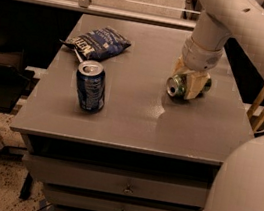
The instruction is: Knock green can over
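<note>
1. Camera view: the green can (176, 87) lies on its side near the table's (134, 123) right edge, silver top facing front-left; the tool (191, 84) sits low over it, touching; whether it grips the can I cannot tell.
2. A blue can (90, 86) stands upright near the left edge; a chip bag (100, 42) lies toward the back-left corner.
3. The knock looks done; best to lift straight up, lest the can roll off the right edge.
</note>
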